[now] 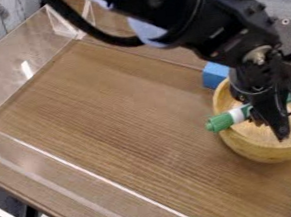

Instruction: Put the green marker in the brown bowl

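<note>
The brown bowl (264, 147) sits on the wooden bench (103, 121), toward its right side. Over the bowl, the gripper (275, 124) is clamped on the green marker (227, 119), whose green end points left, out past the bowl's rim, while its white barrel passes behind the dark fingers. The marker lies across the bowl's opening, though whether it touches the rim is hard to tell. Just beyond the bowl is a small blue block (214, 74).

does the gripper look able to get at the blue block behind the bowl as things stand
Probably not right away: the gripper seems shut on the marker over the bowl, so it would likely need to let go first. The block sits just outside the rim, close beside the arm.
</note>
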You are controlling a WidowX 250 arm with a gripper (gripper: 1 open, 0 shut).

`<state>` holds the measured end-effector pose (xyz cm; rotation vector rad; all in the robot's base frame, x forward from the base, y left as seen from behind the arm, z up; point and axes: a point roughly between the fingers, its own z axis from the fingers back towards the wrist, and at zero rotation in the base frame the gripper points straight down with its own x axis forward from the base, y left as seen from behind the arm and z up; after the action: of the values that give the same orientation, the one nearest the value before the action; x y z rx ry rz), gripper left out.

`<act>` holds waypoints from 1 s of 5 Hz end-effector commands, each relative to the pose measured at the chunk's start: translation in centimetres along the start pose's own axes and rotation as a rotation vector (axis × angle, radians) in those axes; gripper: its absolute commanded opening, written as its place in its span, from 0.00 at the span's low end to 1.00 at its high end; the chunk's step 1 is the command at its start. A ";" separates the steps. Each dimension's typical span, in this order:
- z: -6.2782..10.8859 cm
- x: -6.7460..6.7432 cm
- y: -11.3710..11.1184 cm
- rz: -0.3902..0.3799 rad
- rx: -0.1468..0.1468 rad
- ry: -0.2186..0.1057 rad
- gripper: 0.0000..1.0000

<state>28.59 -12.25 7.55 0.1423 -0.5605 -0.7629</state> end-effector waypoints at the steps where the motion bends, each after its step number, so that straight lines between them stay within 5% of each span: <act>1: 0.3 0.9 -0.1 0.011 0.004 -0.035 0.00; 5: -0.2 0.7 -0.8 0.040 -0.001 -0.037 0.00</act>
<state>28.44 -12.71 6.59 0.1254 -0.5671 -0.7284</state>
